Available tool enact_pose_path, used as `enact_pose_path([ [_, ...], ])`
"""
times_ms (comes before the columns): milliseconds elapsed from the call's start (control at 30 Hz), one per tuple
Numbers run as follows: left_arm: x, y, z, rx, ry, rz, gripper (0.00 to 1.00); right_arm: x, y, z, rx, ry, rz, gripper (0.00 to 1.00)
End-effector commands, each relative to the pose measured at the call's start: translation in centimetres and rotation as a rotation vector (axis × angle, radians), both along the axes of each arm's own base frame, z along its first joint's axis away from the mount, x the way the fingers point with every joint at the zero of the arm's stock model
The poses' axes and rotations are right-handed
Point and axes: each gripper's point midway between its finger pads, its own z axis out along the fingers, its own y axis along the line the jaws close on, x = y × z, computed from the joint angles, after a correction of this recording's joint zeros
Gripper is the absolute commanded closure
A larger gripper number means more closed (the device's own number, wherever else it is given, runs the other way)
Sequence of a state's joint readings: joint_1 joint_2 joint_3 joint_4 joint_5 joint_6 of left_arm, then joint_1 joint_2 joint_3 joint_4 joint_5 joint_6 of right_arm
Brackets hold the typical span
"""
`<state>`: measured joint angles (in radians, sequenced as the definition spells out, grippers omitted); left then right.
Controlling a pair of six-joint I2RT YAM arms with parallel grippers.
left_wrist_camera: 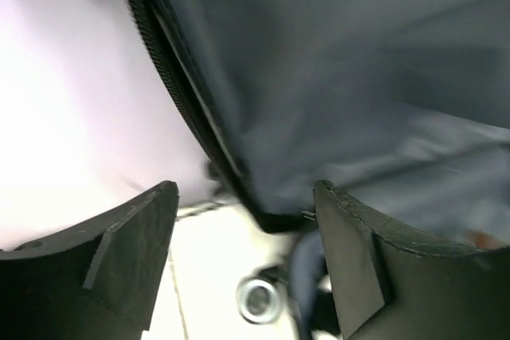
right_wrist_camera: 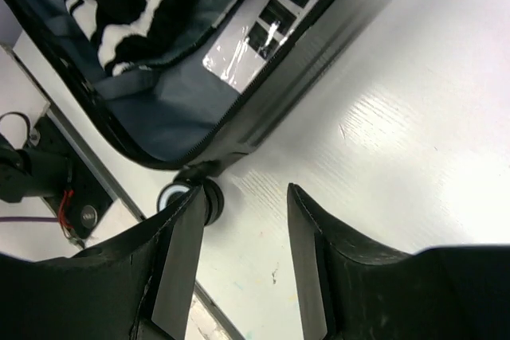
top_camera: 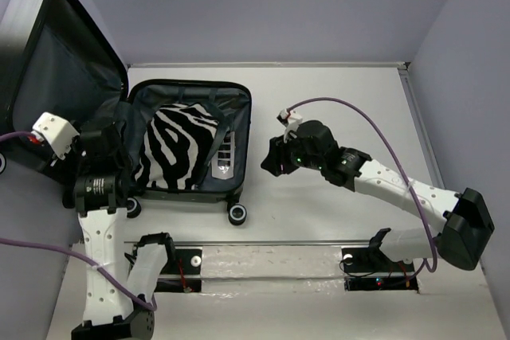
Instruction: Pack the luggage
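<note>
At 9 o'clock on the white table [top_camera: 343, 109], your left gripper [top_camera: 102, 142] sits at the hinge of the small hard-shell wheeled suitcase [top_camera: 64, 69], which has dark grey fabric lining.
- Left gripper: fingers wide apart, released. The wrist view has the lid's zipper rim [left_wrist_camera: 187, 117] running between them, with no clear contact.
- Left arm: the white forearm rises from the base toward 12 o'clock.
- Right gripper [top_camera: 271, 157]: jaws partly open and empty, only bare table between them. It hangs at 3 o'clock of the suitcase tray, near but apart from it.
- Right arm: stretched low from 4 o'clock.
- Suitcase: lid propped upright at 10 o'clock, tray flat, with a zebra-striped fabric bundle [top_camera: 179, 145] inside.
- A black caster wheel [top_camera: 237, 214] is at the tray's 5 o'clock corner.
</note>
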<state>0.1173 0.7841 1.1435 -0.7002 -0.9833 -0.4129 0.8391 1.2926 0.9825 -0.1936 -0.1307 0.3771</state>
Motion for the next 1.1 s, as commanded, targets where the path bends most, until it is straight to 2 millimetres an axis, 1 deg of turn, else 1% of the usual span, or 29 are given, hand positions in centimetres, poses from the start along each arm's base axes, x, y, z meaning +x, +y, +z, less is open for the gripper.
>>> enact_pose_path([
  [0,-2.2,2.3,1.2,0.153,0.033,0.281,0.21,-0.7,-0.2,2.3,0.083,-0.124,0.047,0.48],
  [67,-2.0,2.5,1.4,0.168,0.064,0.297,0.24,-1.1,-0.7,1.9,0.078,-0.132,0.053,0.48],
  [100,-1.6,2.8,1.7,0.175,0.064,0.314,0.24,-1.2,-0.9,1.1,0.065,-0.123,0.051,0.48],
  [200,-0.8,3.4,1.5,0.188,0.129,0.342,0.32,-1.4,-1.2,0.3,0.057,-0.117,0.049,0.48],
  [267,-0.9,4.0,1.0,0.196,0.184,0.382,0.41,-1.1,-1.4,-0.1,0.045,-0.115,0.028,0.47],
  [300,-0.8,4.3,0.5,0.198,0.214,0.396,0.5,-1.0,-1.6,-0.5,0.034,-0.11,0.018,0.47],
  [333,-0.9,4.5,0.2,0.194,0.219,0.404,0.52,-0.8,-1.7,-0.6,0.028,-0.111,0.005,0.47],
  [367,-1.1,4.9,-0.5,0.189,0.242,0.413,0.54,-0.5,-1.9,-0.8,0.024,-0.105,-0.008,0.46],
  [500,-0.9,5.5,-1.7,0.193,0.276,0.43,0.54,0.2,-2.6,-1.7,0.017,-0.07,-0.039,0.45],
  [600,-0.5,6.0,-1.9,0.193,0.311,0.432,0.54,0.9,-3.3,-2.1,0.017,-0.049,-0.063,0.44],
  [633,-0.3,6.1,-1.9,0.188,0.309,0.425,0.62,0.9,-3.3,-2.2,0.015,-0.047,-0.066,0.43],
  [667,0.1,6.1,-1.9,0.181,0.293,0.416,0.74,1.3,-3.7,-2.1,0.018,-0.048,-0.082,0.42],
  [700,0.7,6.1,-1.5,0.173,0.275,0.392,0.83,1.5,-3.9,-2.1,0.017,-0.046,-0.092,0.41],
  [733,1.0,6.1,-1.5,0.165,0.27,0.377,0.94,1.6,-3.8,-2.1,0.018,-0.042,-0.095,0.4],
  [767,1.3,5.9,-1.3,0.158,0.255,0.36,0.94,1.8,-3.7,-2.2,0.018,-0.037,-0.099,0.39],
  [800,1.9,5.7,-1.3,0.145,0.222,0.326,0.94,2.6,-3.5,-2.2,0.015,-0.028,-0.11,0.35],
  [833,2.2,5.4,-1.1,0.141,0.207,0.3,0.94,2.9,-3.1,-2.3,0.013,-0.02,-0.114,0.34],
  [867,2.8,4.7,-1.0,0.14,0.188,0.263,0.94,3.3,-2.8,-2.3,0.017,-0.007,-0.124,0.31],
  [900,2.8,4.2,-0.7,0.147,0.161,0.239,0.94,4.3,-1.9,-2.5,0.012,0.005,-0.13,0.29],
  [933,2.9,3.7,-0.5,0.158,0.15,0.219,0.94,4.9,-1.4,-2.4,0.016,0.012,-0.138,0.29],
  [967,3.5,2.5,-1.0,0.176,0.163,0.169,0.94,5.8,-1.2,-2.3,0.026,0.026,-0.165,0.27],
  [1000,3.4,1.8,-0.1,0.191,0.109,0.15,0.94,6.4,-0.6,-2.2,0.034,0.036,-0.175,0.26],
  [1033,3.3,1.2,0.0,0.212,0.133,0.122,0.94,8.2,0.2,-1.9,0.05,0.052,-0.202,0.25],
  [1067,4.0,-0.3,0.0,0.225,0.127,0.065,0.94,9.1,0.6,-1.8,0.06,0.061,-0.218,0.24],
])
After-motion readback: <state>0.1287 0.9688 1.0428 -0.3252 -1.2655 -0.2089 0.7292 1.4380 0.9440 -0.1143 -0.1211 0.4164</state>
